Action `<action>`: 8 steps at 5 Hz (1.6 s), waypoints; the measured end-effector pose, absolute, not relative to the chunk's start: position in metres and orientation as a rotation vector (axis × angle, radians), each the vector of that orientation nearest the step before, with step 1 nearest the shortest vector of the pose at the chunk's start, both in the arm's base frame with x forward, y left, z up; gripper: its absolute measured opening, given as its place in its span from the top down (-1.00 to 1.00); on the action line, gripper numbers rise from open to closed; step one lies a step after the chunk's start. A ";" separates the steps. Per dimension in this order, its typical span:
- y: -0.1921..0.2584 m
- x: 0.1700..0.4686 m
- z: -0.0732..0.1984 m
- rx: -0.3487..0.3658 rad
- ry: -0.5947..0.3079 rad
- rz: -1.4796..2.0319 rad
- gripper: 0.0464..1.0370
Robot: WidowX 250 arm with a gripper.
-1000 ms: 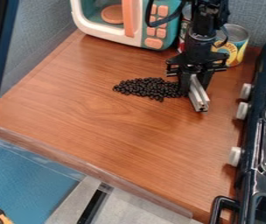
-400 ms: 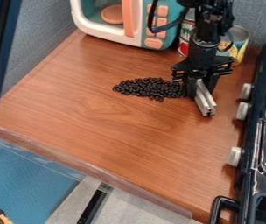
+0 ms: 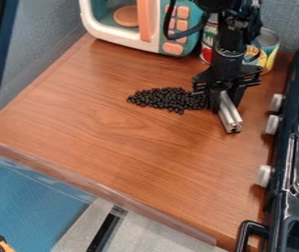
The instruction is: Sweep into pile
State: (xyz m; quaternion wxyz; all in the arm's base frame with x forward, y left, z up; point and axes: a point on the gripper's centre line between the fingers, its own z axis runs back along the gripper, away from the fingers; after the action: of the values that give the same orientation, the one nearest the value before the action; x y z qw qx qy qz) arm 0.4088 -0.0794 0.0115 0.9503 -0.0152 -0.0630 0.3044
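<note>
The loose patch of small black beans (image 3: 168, 99) lies mid-desk, toward the far side, tapering left. My black two-finger tool (image 3: 225, 100) is at its right end, closed on a silver grooved metal bar (image 3: 230, 118). I judge I'm between sweeping strokes; next I'd set the bar's long side against the beans and push inward. I can't tell whether bar and beans touch, and the arm partly hides the yellow can (image 3: 268, 49) behind.
</note>
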 end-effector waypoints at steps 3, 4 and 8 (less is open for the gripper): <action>-0.056 0.395 0.011 -0.015 -0.138 0.639 0.27; -0.047 0.393 0.011 -0.017 -0.143 0.651 0.27; -0.018 0.398 0.012 -0.067 -0.128 0.768 0.27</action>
State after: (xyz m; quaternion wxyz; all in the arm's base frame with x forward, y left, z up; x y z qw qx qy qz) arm 0.3984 -0.0178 0.0124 0.9247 -0.0328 -0.0625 0.3741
